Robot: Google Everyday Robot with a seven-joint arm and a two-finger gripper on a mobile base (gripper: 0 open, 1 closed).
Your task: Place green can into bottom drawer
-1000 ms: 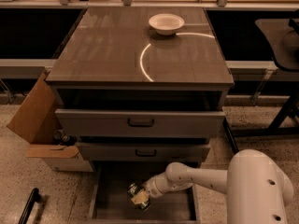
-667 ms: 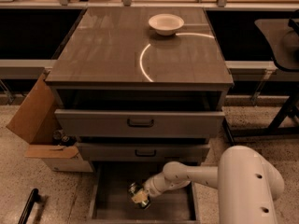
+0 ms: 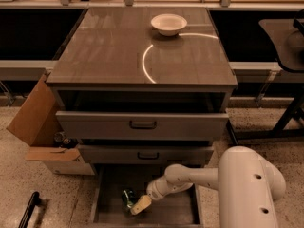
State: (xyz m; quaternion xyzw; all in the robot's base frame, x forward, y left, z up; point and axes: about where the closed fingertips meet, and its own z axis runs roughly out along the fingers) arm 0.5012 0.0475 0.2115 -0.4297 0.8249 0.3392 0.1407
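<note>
Below the front edge of the worktop [image 3: 114, 46], a little left of its middle, the green can [image 3: 127, 197] sits inside the open bottom drawer [image 3: 180, 213], low over the floor or on it. The gripper [image 3: 137, 203] touches the can's right side, reaching in from the right. It has released the can; I cannot tell the can's long axis.

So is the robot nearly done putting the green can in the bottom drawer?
Nearly. Done: the bottom drawer is pulled open and the green can is down inside it, towards the left. In hand: the gripper is in the drawer right beside the can; it has released it. Left: probably just backing the arm out.
</note>
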